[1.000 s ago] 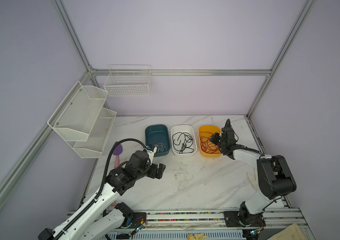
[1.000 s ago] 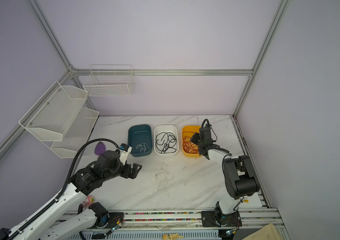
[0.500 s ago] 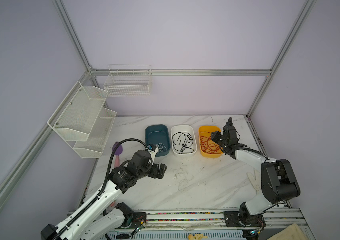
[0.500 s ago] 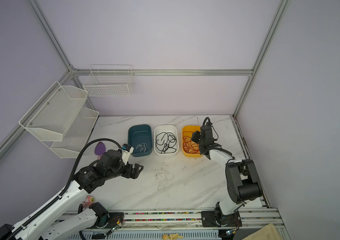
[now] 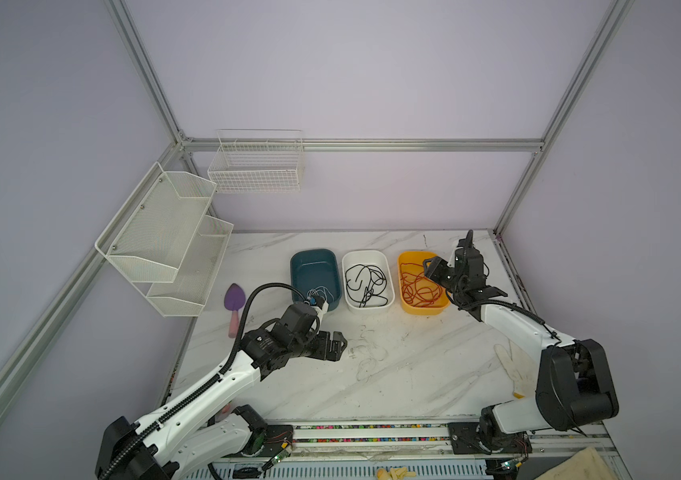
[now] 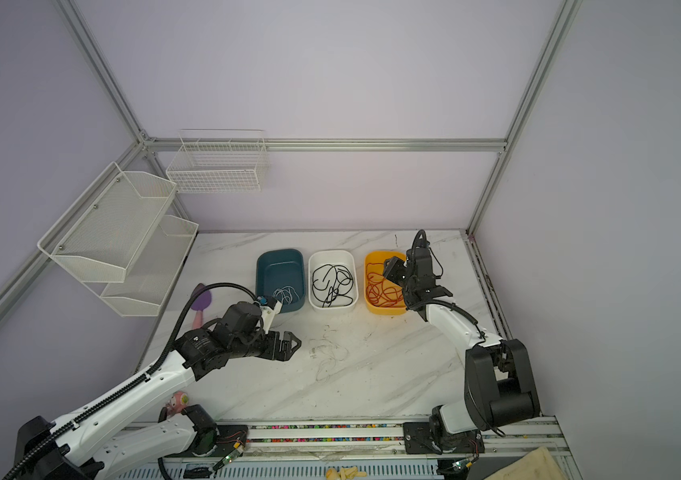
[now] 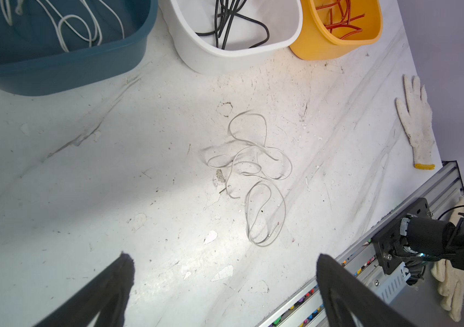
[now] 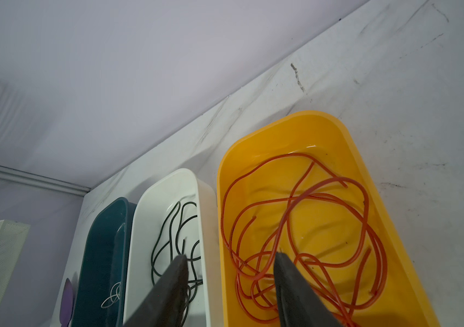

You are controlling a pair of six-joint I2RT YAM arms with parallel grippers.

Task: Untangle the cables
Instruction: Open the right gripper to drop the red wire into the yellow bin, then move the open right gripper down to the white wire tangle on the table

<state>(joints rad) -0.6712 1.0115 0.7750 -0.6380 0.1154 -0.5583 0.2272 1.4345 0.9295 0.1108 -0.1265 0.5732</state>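
**Progress.** We are judging the task as nearly complete.
- The orange-red cables [image 5: 415,289] are lying in the yellow plastic tub [image 5: 413,252].
- The black cables [image 5: 365,282] are lying in the white plastic tub [image 5: 365,252].
- The white cables [image 6: 286,294] are lying in the teal plastic tub [image 5: 313,251].
- One pale loose cable [image 7: 249,167] is lying in loops on the marble tabletop [image 5: 413,374]. It is at 6 o'clock of the white plastic tub and is touching no tub. We are treating it as the last item to sort, probably into the teal plastic tub.

**End effectors.**
- The right gripper [image 8: 230,256] is hanging over the yellow plastic tub, jaws parted, gripping nothing.
- The left gripper [image 7: 225,259] is hovering with jaws spread wide and empty. The pale loose cable is at its 3 o'clock.

**Clearance.** Bare tabletop is surrounding the pale loose cable. The following edges are bounding it, all well apart:
- the tub walls at 12 o'clock
- the aluminium front rail [image 5: 372,432] at 6 o'clock
- the white work glove [image 5: 511,365] at 3 o'clock
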